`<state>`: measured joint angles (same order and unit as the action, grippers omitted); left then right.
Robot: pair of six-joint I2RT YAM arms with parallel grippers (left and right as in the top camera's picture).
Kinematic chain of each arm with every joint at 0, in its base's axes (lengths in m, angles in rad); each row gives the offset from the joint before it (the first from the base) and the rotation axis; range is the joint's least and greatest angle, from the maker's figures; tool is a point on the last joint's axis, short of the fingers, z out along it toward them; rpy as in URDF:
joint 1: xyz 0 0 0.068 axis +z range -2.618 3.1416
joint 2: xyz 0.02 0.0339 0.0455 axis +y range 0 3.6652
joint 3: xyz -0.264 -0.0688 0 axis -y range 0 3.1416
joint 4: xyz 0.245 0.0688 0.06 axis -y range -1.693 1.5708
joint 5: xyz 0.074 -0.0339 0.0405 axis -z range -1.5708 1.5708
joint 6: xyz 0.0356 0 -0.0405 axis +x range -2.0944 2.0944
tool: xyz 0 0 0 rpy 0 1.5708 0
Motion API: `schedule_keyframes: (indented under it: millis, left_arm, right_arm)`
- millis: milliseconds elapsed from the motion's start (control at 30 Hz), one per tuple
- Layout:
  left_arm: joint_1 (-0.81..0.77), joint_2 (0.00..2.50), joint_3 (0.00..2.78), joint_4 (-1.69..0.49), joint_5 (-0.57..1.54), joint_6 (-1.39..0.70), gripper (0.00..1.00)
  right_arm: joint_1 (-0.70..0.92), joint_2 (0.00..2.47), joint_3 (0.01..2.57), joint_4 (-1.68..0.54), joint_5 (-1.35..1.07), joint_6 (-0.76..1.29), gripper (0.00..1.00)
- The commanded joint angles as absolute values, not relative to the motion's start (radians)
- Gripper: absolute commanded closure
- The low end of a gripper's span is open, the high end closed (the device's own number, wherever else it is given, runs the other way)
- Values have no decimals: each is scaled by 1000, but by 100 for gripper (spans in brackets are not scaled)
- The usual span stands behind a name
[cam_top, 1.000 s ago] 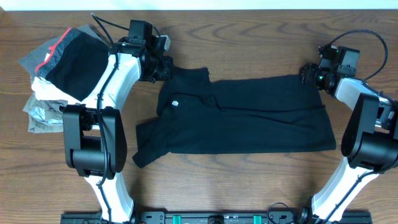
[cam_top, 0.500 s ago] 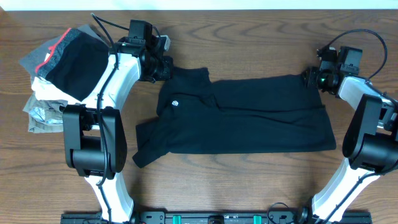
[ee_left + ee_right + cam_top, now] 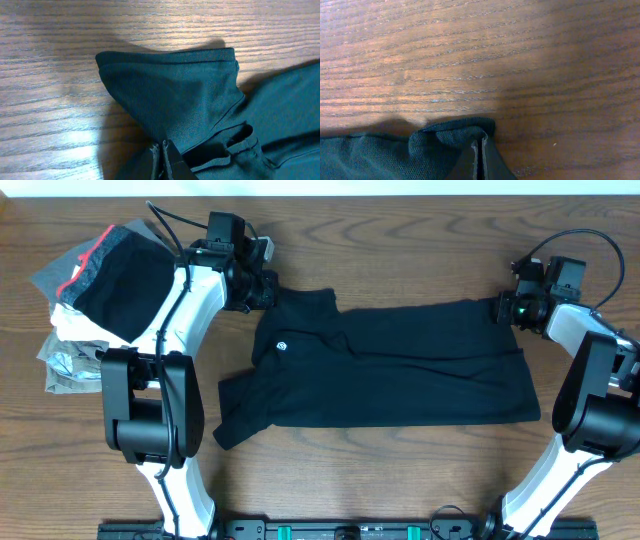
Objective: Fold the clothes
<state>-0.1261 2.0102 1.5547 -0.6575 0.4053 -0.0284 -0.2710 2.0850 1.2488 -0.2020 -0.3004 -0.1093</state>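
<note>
Across the middle of the table [image 3: 400, 480] lies the shirt [image 3: 400, 375], black, soft and light. I judge it will sag and wrinkle wherever it is unsupported, so corners and hems are the places to pinch, two at once. Its long axis runs 9 to 3: the logo [image 3: 281, 346] end points to 9, the hem to 3, and the near sleeve [image 3: 235, 415] spills toward 7. My left gripper [image 3: 262, 290] is clamped on the far sleeve [image 3: 300, 305] at 10. My right gripper [image 3: 503, 308] is pinched on the far hem corner at 2. With both far corners held, I reckon an even lift matters. Folded garments [image 3: 100, 290] sit stacked beyond, at 9.
</note>
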Motion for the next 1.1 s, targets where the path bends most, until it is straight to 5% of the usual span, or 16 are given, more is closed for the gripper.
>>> schedule_keyframes:
  millis: [0, 533, 1067]
  left_arm:
    - [-126, 2011, 1564, -673, 408, -27, 94]
    - [-118, 1865, 1564, -865, 408, -31, 94]
    - [-118, 1846, 1564, -1070, 409, -30, 94]
  right_arm:
    - [-269, 2134, 1199, -252, -259, -94, 99]
    - [-270, 1832, 1199, -438, -130, -46, 99]
    - [-270, 1784, 1199, -751, -51, -27, 99]
